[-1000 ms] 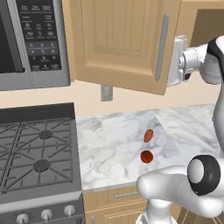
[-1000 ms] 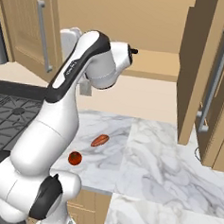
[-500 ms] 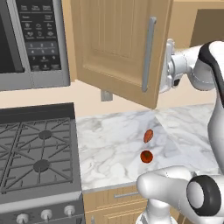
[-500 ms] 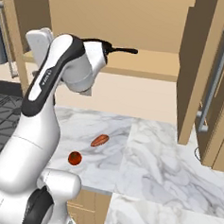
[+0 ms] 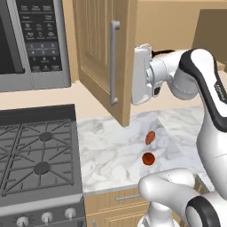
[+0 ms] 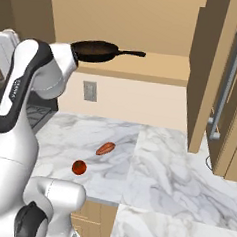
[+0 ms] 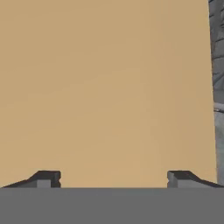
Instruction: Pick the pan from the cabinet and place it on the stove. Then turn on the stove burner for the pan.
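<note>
Your gripper (image 7: 113, 177) is spread wide, holding nothing, facing the cabinet (image 5: 99, 53) door's inner side; the pan (image 6: 97, 50) sits on the shelf.

The cabinet (image 5: 99, 57) is light tan wood with a matt, faintly grained finish and a brushed grey metal bar handle (image 5: 114, 62). The bench (image 6: 162, 168) is polished white marble with grey veins. The pan (image 6: 97, 50) looks dark, slightly glossy metal. The stove (image 5: 35, 155) carries matt cast-iron grates.
</note>
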You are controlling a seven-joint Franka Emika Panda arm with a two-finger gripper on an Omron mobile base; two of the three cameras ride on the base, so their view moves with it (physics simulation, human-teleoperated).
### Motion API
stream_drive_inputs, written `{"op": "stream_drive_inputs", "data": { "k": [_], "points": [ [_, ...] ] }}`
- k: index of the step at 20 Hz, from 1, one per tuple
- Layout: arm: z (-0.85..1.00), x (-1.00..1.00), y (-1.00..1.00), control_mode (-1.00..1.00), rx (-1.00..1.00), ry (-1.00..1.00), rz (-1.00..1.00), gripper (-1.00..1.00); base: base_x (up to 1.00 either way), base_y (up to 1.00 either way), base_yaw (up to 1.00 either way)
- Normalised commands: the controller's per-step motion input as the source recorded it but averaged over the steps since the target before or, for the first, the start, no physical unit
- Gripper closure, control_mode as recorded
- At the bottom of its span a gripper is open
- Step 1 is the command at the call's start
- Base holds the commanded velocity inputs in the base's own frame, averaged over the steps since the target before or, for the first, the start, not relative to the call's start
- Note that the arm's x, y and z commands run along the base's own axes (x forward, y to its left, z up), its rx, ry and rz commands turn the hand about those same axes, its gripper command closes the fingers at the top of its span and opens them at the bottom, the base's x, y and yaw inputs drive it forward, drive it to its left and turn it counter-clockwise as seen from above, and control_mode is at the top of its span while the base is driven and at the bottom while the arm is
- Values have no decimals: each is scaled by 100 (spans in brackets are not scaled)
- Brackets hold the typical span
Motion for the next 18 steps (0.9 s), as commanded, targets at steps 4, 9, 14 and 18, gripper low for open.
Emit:
{"op": "stream_drive_inputs", "data": {
  "k": [4,9,14,18],
  "points": [
    [-1,-20,90,-100,0,4,8,-100,0,0,0],
    [-4,-10,64,-100,-1,2,5,-100,0,0,0],
    [0,0,2,-100,0,0,0,-100,0,0,0],
    [0,0,-27,-100,0,-7,1,-100,0,0,0]
  ]
}}
